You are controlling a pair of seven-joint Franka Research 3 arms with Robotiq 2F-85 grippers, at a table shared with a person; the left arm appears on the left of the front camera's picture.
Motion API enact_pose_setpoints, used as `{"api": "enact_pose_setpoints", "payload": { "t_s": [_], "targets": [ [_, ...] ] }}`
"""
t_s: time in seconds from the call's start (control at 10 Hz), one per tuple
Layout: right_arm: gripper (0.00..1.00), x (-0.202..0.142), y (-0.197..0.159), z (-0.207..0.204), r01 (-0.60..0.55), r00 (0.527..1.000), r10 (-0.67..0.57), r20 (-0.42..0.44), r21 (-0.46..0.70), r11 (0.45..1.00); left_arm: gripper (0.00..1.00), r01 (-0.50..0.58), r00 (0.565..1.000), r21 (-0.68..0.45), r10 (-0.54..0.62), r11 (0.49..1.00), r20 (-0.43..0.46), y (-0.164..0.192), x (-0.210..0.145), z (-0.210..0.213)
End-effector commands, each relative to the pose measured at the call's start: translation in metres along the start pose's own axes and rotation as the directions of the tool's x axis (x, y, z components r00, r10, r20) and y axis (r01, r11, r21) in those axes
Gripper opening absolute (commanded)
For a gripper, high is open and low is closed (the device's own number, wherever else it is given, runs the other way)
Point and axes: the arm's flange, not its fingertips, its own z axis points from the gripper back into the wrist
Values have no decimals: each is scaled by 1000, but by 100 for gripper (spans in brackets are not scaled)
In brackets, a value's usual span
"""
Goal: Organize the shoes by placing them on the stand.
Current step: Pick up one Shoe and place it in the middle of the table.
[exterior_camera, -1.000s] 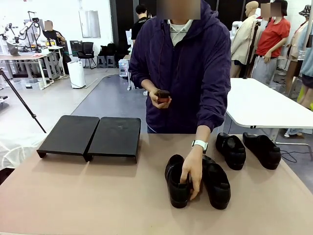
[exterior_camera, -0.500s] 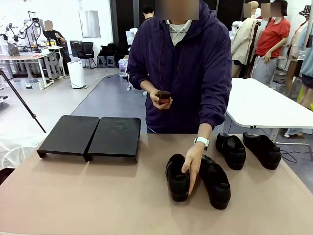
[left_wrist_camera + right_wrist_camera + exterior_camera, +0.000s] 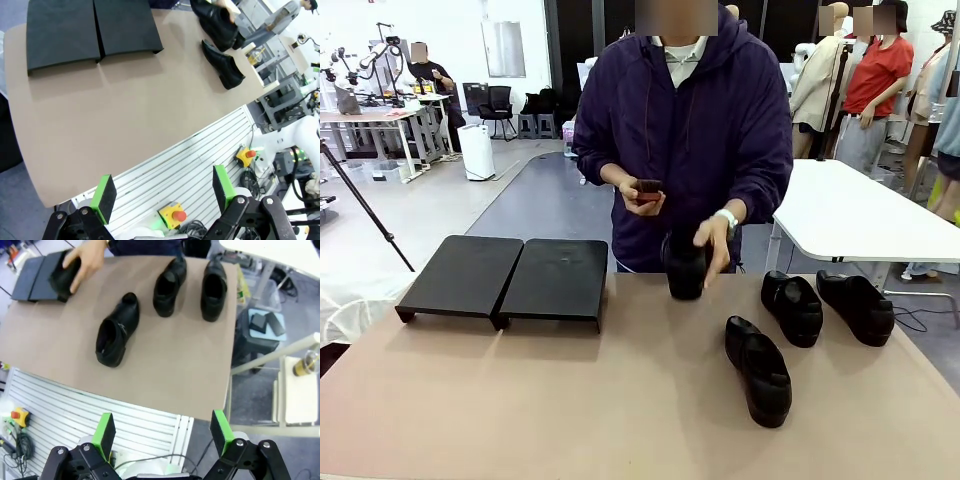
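A person's hand (image 3: 713, 245) half hides the lifted shoe (image 3: 684, 272) over the far edge of the bench (image 3: 520, 400). Three other shoes (image 3: 758, 368) (image 3: 792, 307) (image 3: 856, 305) lie right, and the stand (image 3: 505, 278) sits far left. The left tool (image 3: 163, 191) and right tool (image 3: 162, 432) gape wide, well apart from them.

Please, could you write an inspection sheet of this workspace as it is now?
Surface: tan table.
Job's things: stand holds no shoe; middle shoe lies right of centre; inner shoe and outer shoe lie at the far right; fourth shoe held up in the person's hand.
Clutter: nothing seen on the table; the person's other hand holds a small shoe brush.
Grippers: left gripper open, empty; right gripper open, empty.
Cables: floor cable by the white table.
Surroundings: tripod.
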Motion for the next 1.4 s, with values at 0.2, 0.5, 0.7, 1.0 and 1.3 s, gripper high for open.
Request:
{"api": "enact_pose_setpoints", "payload": {
  "t_s": [0.2, 0.5, 0.7, 1.0, 1.3],
  "targets": [
    [100, 5, -6, -28, -34, 999, 34, -23, -23, 999, 100, 18, 1000, -14, -18, 1000, 4, -2, 0, 1],
    [100, 66, -6, -120, -24, 996, 18, -91, -60, 998, 100, 18, 1000, -14, -18, 1000, 4, -2, 0, 1],
    [100, 94, 17, -194, -75, 992, 68, -107, -59, 995, 100, 18, 1000, -14, -18, 1000, 4, -2, 0, 1],
    [100, 99, 49, -267, -136, 990, 136, -33, 12, 991, 100, 18, 1000, -14, -18, 1000, 4, -2, 0, 1],
    [100, 105, 34, -234, -133, 983, 126, -130, -46, 990, 100, 18, 1000, -14, -18, 1000, 4, -2, 0, 1]
  ]
}}
